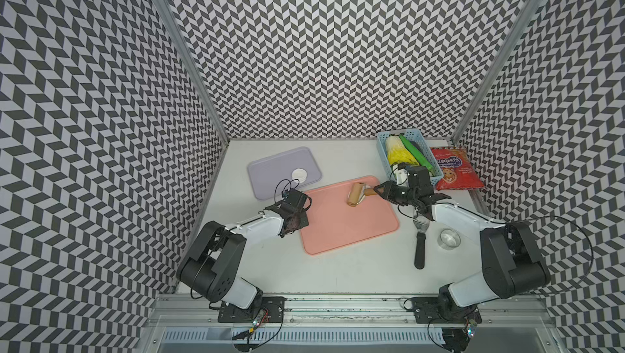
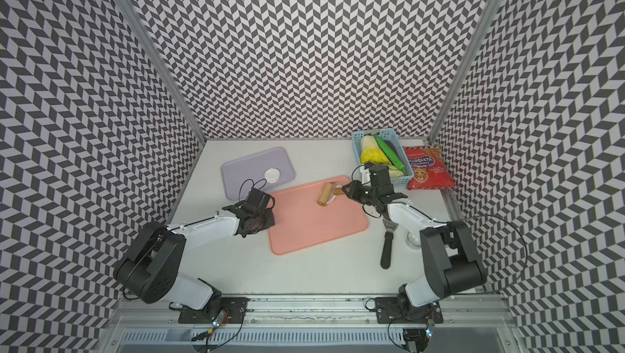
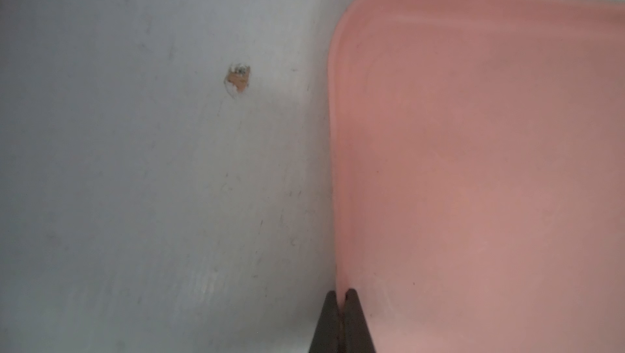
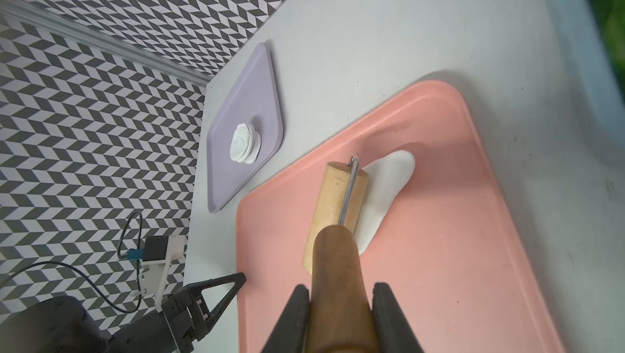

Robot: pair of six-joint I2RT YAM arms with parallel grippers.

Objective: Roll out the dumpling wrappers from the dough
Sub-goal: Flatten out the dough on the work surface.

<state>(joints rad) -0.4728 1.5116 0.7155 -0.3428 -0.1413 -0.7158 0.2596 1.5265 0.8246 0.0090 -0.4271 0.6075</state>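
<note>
The dough (image 4: 382,192), a flattened white sheet of irregular outline, lies on the pink tray (image 1: 348,233) (image 4: 456,250) near its far edge. A wooden roller (image 1: 355,194) (image 2: 326,194) (image 4: 334,209) rests on one side of the dough. My right gripper (image 1: 377,190) (image 2: 346,189) (image 4: 341,292) is shut on the roller's brown handle. A stack of round dumpling wrappers (image 1: 299,174) (image 2: 272,174) (image 4: 245,143) sits on the lilac tray (image 1: 270,179). My left gripper (image 3: 341,295) is shut on the pink tray's left rim (image 3: 333,165); the top views hide its tips under the wrist.
A blue basket (image 1: 382,152) of vegetables and a red snack packet (image 1: 453,168) stand at the back right. A black-handled spatula (image 1: 420,246) and a steel ring cutter (image 1: 448,238) lie on the table right of the pink tray, under my right arm.
</note>
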